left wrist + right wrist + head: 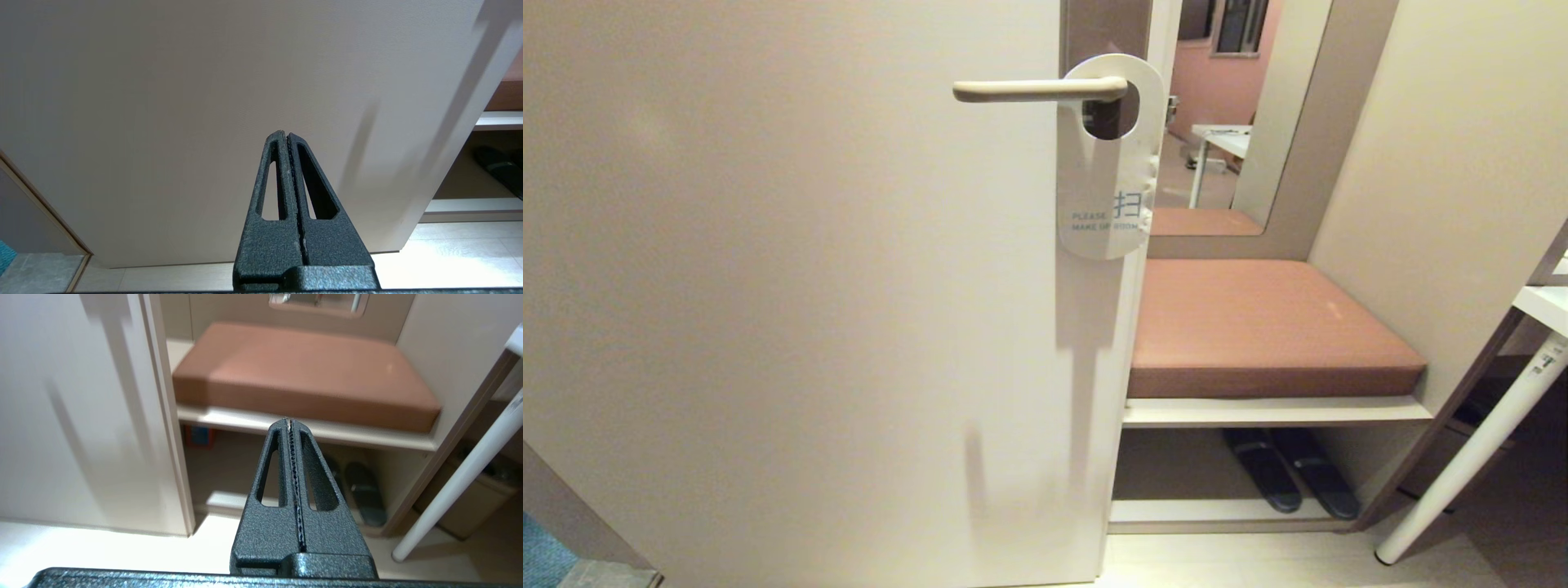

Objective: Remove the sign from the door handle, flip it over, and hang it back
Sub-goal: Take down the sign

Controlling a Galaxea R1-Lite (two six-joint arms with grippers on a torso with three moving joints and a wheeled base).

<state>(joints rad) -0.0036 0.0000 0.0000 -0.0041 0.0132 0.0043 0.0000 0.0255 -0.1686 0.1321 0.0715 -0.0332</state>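
The sign (1107,184) hangs on the door handle (1033,90) of the cream door (792,286), white side out with "PLEASE MAKE UP ROOM" in blue. The slim beige lever passes through the sign's hole. Neither arm shows in the head view. My left gripper (285,134) is shut and empty, low down, facing the lower part of the door. My right gripper (291,421) is shut and empty too, pointing past the door's edge toward the bench. Sign and handle are out of both wrist views.
Right of the door stands a bench with a brown cushion (1262,322) and dark slippers (1290,478) on the shelf under it. A mirror (1225,114) hangs above the bench. A white table leg (1470,457) slants at the far right.
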